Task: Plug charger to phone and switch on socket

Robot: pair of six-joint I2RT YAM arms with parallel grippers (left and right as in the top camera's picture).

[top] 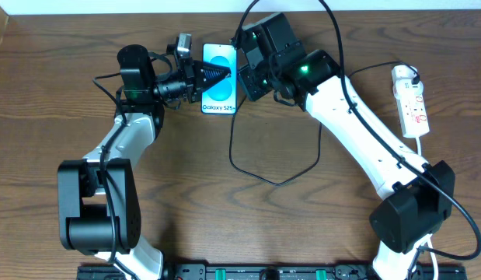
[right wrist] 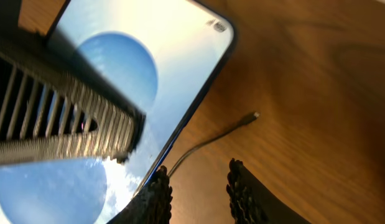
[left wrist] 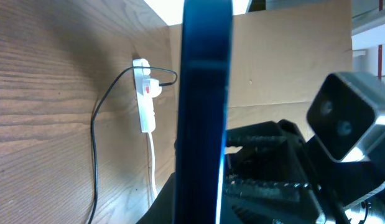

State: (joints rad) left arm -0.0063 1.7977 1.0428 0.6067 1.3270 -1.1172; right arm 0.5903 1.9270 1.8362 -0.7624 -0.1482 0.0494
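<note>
Your left gripper is clamped on the phone: 1 ribbed finger lies flat across the light blue screen, and the other is hidden under the handset. In the left wrist view the phone stands edge-on as a dark blue band straight ahead of those fingers. Your right gripper holds nothing. Its 2 dark fingertips are parted by a moderate gap with bare wood showing between them. They sit just off the phone's edge, with the nearer tip almost at the dark rim. The charger is free of both grippers. Its small connector tip lies ahead of your right fingertips, beside the phone and apart from it. From there the thin black cable runs back toward the finger nearer the phone, passing close by it; you cannot tell from the frames whether they touch. The rest of the cable loops on the table behind your right fingers. The socket lies well apart from both grippers, out past the right arm's elbow, with the black cable leading up to it. Its switch positions are too small to read.
</note>
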